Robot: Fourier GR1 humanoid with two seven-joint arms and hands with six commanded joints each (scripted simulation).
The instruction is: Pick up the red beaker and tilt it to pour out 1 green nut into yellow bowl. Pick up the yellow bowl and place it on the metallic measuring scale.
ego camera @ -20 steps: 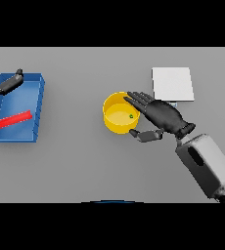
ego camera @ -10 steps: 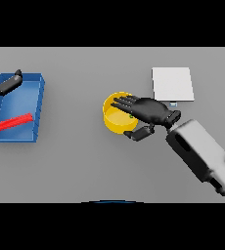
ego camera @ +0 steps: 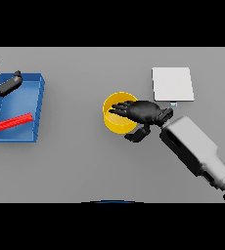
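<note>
Bowl: yellow bowl (ego camera: 115,123) stands upright on the grey worktop (ego camera: 85,166), about mid-scene, left of and below the scale
Right hand: dark right hand (ego camera: 143,112) lies over the bowl's right rim, fingers reaching across the opening, thumb curled down beside the bowl's lower right wall; it does not grip the bowl yet
Right arm: white and grey, comes in from the lower right corner
Bowl's contents: hidden under the fingers, cannot tell
Scale: flat pale square scale (ego camera: 172,84) lies on the worktop up and right of the bowl, near but apart from it, nothing on it
Tray: blue tray (ego camera: 17,100) sits at the far left, well apart from the bowl
Beaker: red beaker (ego camera: 11,122) lies on its side in the tray's lower part, slanted
Left hand: left hand (ego camera: 3,86) shows at the left edge over the tray's upper left corner, fingers spread and relaxed, holding nothing, clear of the beaker
</note>
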